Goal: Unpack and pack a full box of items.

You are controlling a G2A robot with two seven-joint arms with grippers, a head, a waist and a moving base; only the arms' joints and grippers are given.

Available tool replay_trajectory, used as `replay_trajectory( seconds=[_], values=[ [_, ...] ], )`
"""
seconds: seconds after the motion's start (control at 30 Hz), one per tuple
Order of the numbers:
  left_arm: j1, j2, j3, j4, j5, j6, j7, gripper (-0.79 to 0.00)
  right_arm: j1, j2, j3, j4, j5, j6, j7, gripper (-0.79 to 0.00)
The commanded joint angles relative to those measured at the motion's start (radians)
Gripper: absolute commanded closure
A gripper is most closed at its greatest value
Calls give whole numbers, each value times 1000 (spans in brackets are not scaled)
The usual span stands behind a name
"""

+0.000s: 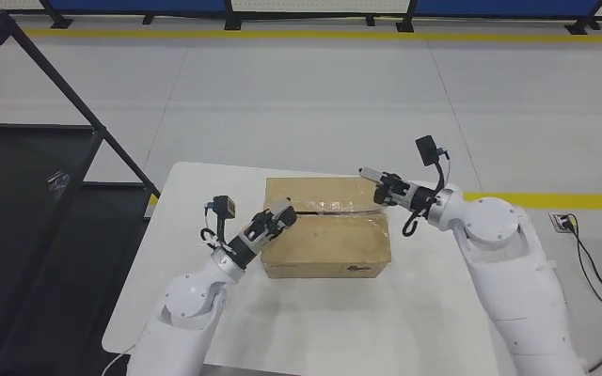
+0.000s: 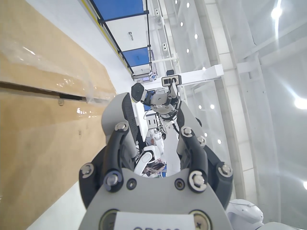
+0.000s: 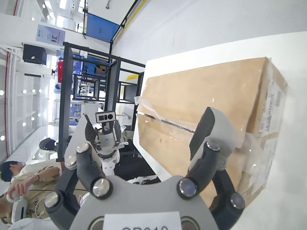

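Observation:
A closed cardboard box [image 1: 326, 226] lies in the middle of the white table [image 1: 310, 310]. Crumpled clear tape [image 3: 153, 114] runs along its top seam, and a dark slit shows between the flaps [image 2: 69, 96]. My left gripper [image 1: 285, 212] hovers at the box's left end, just over the top edge, open with nothing between its fingers [image 2: 127, 111]. My right gripper [image 1: 367, 174] hangs at the far right corner of the box, also open and empty. In the right wrist view the box [image 3: 203, 96] lies beyond the gripper's right finger [image 3: 211, 130]. The left wrist view has the box top [image 2: 36, 120] alongside the left gripper [image 2: 156, 113].
A black metal rack [image 1: 56, 188] stands off the table's left side. Bare table surface lies in front of the box and to both sides of it. A paper label [image 3: 273, 111] is stuck on the box's right end face.

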Motion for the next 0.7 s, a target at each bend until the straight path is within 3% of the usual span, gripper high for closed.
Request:
replay_trajectory(
  seconds=[0.0, 0.23, 0.43, 0.67],
  values=[
    [19, 5, -31, -1, -11, 0, 10, -419, 34, -8, -34, 65, 36, -16, 26, -785],
    [50, 18, -110, 1, -41, -2, 25, -416, 135, -25, -92, 285, 171, -99, 219, -785],
    [57, 25, -142, -8, -56, -3, 21, -419, 169, -24, -105, 376, 166, -114, 237, -785],
    [60, 29, -156, -11, -63, -5, 23, -413, 161, -22, -115, 370, 153, -108, 198, -785]
  ],
)
